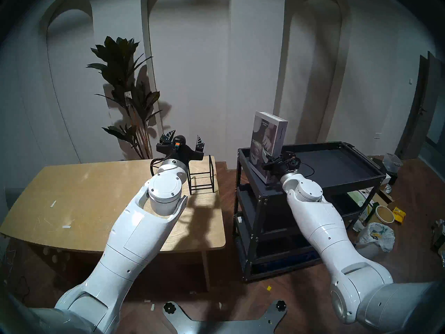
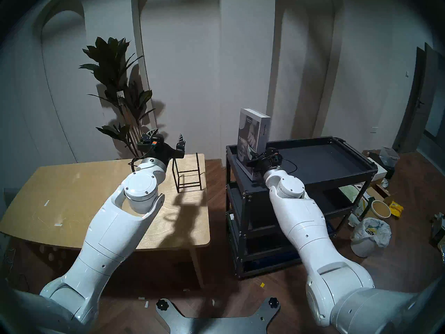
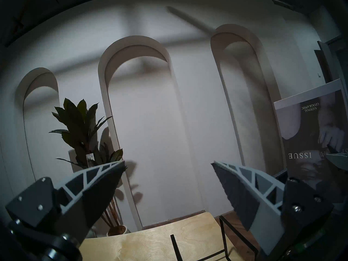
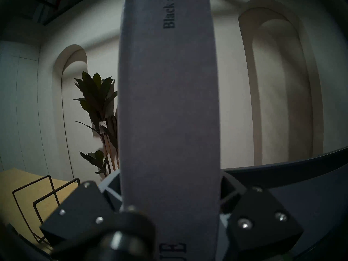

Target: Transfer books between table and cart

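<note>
The thick white-grey book (image 1: 267,138) stands upright with its cover print upside down, at the front left corner of the black cart's (image 1: 337,162) top shelf. My right gripper (image 1: 271,157) is shut on the book's lower part, one finger on each cover. In the right wrist view the spine (image 4: 169,104) fills the middle between the fingers. I cannot tell if the book's bottom rests on the shelf. My left gripper (image 1: 185,137) is open and empty, raised above the far right of the plywood table (image 1: 84,193). The book's cover also shows in the left wrist view (image 3: 316,142).
A small black wire rack (image 1: 201,176) stands on the table's far right corner, just below my left gripper. A tall potted plant (image 1: 127,90) stands behind the table. A bagged bin (image 1: 375,237) and loose clutter lie on the floor right of the cart.
</note>
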Controlling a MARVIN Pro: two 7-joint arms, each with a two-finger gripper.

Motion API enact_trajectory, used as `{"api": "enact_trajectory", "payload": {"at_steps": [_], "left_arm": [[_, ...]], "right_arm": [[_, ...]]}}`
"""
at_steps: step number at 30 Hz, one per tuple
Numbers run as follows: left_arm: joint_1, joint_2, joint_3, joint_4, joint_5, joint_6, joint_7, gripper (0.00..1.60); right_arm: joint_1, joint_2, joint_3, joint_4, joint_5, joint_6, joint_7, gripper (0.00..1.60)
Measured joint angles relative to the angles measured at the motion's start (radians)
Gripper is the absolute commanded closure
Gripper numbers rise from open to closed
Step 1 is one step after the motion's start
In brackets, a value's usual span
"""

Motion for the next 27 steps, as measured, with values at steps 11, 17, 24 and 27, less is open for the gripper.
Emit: {"api": "enact_trajectory", "payload": {"at_steps": [11, 17, 24, 27], "left_arm": [[-0.003, -0.001, -0.003, 0.012, -0.001, 0.002, -0.015, 0.0], [-0.005, -0.003, -0.012, 0.021, -0.002, 0.004, -0.025, 0.0], [-0.007, -0.007, -0.02, 0.03, -0.002, 0.008, -0.03, 0.0], [-0.008, -0.01, -0.022, 0.035, -0.001, 0.009, -0.031, 0.0]], "right_arm": [[0.01, -0.016, -0.007, 0.038, -0.009, -0.048, -0.009, 1.6], [0.019, -0.021, -0.022, 0.05, -0.031, -0.069, -0.028, 1.6], [0.024, -0.022, -0.04, 0.056, -0.065, -0.099, -0.05, 1.6], [0.023, -0.022, -0.046, 0.057, -0.077, -0.11, -0.057, 1.6]]}}
